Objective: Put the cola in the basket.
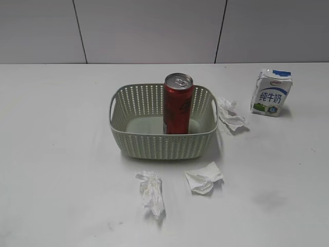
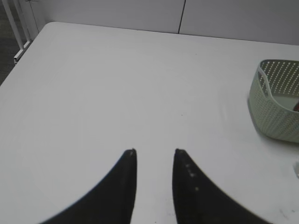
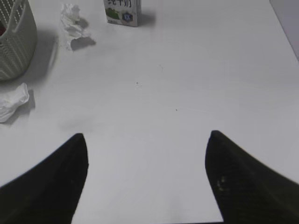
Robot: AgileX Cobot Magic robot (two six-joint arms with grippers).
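Observation:
The red cola can (image 1: 178, 104) stands upright inside the pale green basket (image 1: 133, 141) at mid-table, its silver top above the rim. No gripper shows in the exterior view. In the left wrist view my left gripper (image 2: 154, 151) is open and empty over bare table, with the basket (image 2: 273, 109) far to its right and a sliver of red inside it. In the right wrist view my right gripper (image 3: 146, 135) is wide open and empty over bare table, with the basket's corner (image 3: 16, 44) at the far upper left.
A white-and-blue milk carton (image 1: 271, 92) stands at the back right, also in the right wrist view (image 3: 122, 11). Crumpled tissues lie right of the basket (image 1: 230, 116) and in front of it (image 1: 151, 193) (image 1: 203, 178). A grey wall runs behind the table.

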